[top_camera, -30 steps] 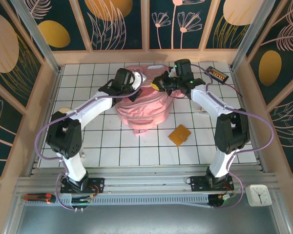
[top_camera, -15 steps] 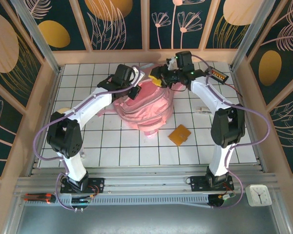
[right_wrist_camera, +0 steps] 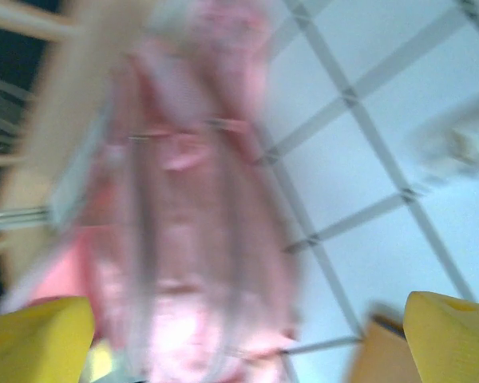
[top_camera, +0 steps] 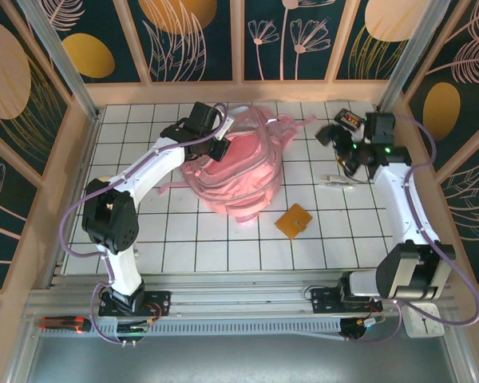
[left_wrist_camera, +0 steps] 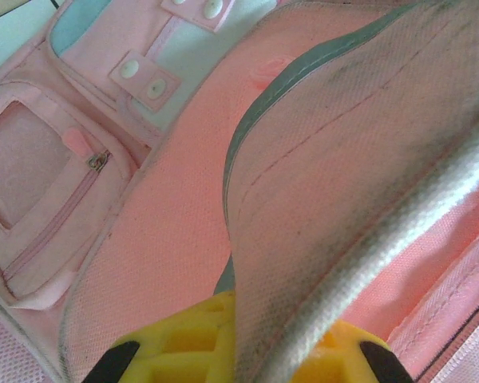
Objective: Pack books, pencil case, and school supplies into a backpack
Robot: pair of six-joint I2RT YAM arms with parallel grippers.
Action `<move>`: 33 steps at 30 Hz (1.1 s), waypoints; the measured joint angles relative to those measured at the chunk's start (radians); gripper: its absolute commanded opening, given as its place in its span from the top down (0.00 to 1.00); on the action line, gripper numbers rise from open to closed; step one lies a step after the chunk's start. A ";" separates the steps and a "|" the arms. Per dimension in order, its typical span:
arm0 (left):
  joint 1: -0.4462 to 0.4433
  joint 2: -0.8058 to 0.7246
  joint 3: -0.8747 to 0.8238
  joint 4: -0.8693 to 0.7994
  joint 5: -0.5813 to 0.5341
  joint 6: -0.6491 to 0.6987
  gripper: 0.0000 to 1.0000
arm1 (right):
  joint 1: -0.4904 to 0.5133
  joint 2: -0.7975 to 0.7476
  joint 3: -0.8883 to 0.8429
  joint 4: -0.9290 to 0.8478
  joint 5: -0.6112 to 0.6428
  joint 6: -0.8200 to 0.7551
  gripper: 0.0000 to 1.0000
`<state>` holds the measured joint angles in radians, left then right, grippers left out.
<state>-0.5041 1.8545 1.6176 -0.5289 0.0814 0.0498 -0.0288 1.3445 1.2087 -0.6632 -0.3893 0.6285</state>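
floppy backpack (top_camera: 238, 171), frame centre — my left gripper (left_wrist_camera: 251, 355) pinches its trimmed rim; right gripper (right_wrist_camera: 247, 335) gapes empty — i'd grab the thin orange pad (top_camera: 293, 220) by 1 edge.

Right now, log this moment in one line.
left claw: shut on backpack | right claw: open, over table | orange pad: on table

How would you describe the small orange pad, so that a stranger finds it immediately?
Start at the big pink backpack in the middle of the white tiled table. Just off its near right corner lies the orange pad, flat and turned like a diamond. It alone is orange and square; the small item beyond it is white.
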 measured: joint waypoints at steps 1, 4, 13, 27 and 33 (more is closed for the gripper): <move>0.000 0.000 0.000 0.000 0.001 0.000 1.00 | -0.004 0.010 -0.034 -0.028 0.008 -0.015 0.01; 0.000 0.000 -0.001 0.000 0.008 -0.003 1.00 | 0.037 0.053 -0.115 -0.089 0.024 -0.050 0.01; 0.000 -0.004 -0.035 0.016 0.023 -0.022 1.00 | 0.207 0.112 -0.216 -0.112 0.084 -0.069 0.03; 0.000 -0.006 -0.047 0.024 0.031 -0.029 1.00 | 0.218 0.172 -0.379 0.123 0.044 -0.080 0.31; 0.000 -0.006 -0.047 0.024 0.040 -0.031 1.00 | 0.218 0.169 -0.418 0.168 0.039 -0.076 0.31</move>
<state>-0.5041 1.8484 1.5703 -0.5053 0.1219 0.0189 0.1890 1.5131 0.7910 -0.4950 -0.3508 0.5529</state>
